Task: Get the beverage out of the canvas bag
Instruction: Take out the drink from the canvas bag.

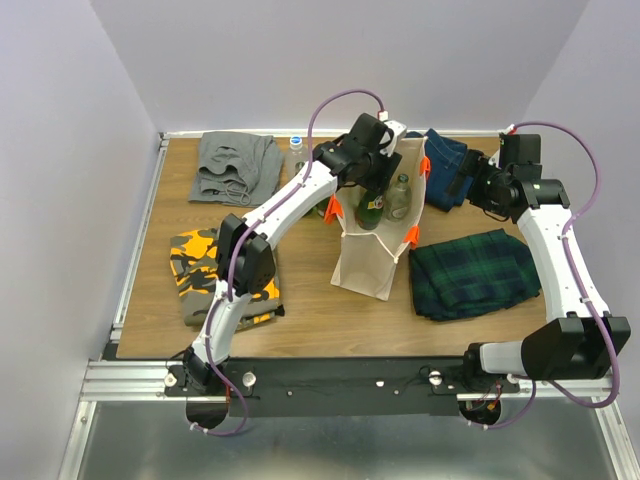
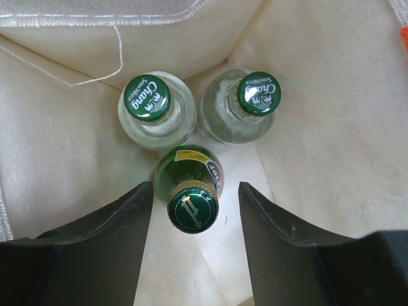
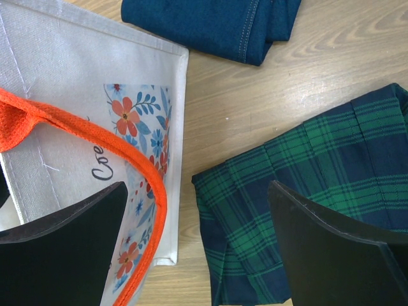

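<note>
The canvas bag (image 1: 365,265) stands upright mid-table, cream with orange handles (image 3: 95,137). Inside it, the left wrist view shows three beverage bottles. A green glass one with a green-and-gold cap (image 2: 193,209) is nearest. Two clear soda-water bottles (image 2: 146,97) (image 2: 259,93) stand behind it. My left gripper (image 2: 196,191) reaches down into the bag (image 2: 319,127). Its jaws are open on either side of the green bottle's cap, with a gap on each side. My right gripper (image 3: 197,191) hangs open beside the bag's right wall (image 3: 76,83), holding nothing.
Folded clothes lie around the bag: a grey garment (image 1: 235,165) at back left, an orange camouflage one (image 1: 215,275) at front left, blue jeans (image 1: 445,160) at back right and a green plaid cloth (image 1: 475,272) at right. A clear bottle (image 1: 297,152) stands behind the left arm.
</note>
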Action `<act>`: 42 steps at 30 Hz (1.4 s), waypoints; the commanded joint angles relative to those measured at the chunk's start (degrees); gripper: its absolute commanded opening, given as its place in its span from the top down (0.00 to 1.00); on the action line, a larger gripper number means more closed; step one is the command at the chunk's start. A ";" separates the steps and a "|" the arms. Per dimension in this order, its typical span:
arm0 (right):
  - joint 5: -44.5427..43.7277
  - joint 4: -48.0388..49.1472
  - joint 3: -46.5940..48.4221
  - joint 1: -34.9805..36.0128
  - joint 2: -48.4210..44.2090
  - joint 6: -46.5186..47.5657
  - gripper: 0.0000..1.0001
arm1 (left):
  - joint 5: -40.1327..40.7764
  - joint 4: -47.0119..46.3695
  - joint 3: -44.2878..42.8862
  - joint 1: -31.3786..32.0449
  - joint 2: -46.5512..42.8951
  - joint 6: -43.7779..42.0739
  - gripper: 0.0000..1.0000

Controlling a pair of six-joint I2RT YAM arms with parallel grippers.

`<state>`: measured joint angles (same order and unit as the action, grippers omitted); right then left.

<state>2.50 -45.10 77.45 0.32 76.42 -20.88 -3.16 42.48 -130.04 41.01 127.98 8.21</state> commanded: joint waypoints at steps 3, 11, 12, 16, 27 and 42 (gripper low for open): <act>-0.66 -0.34 0.86 -0.05 0.83 0.84 0.00 | 1.75 -0.38 -0.04 0.21 1.30 -0.21 0.35; -0.83 -0.42 1.04 -0.14 0.66 0.76 0.00 | 2.63 -0.47 -0.48 0.21 1.48 -0.56 0.42; -0.92 -0.43 1.12 -0.05 0.57 0.76 0.00 | 2.63 -0.47 -0.48 0.21 1.39 -0.56 0.42; -1.01 -0.34 1.12 -0.05 0.65 0.76 0.00 | 2.72 -0.47 -0.22 0.21 1.22 -0.65 0.42; -0.92 -0.60 1.04 -0.05 0.57 0.76 0.00 | 2.63 -0.64 -0.13 0.21 1.48 -0.39 0.45; -1.19 -0.43 0.77 -0.14 0.48 0.85 0.00 | 2.63 -0.64 0.14 0.21 1.92 -0.21 0.43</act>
<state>2.44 -45.10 77.45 0.32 76.62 -20.88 -1.91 42.48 -130.04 41.01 128.62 8.01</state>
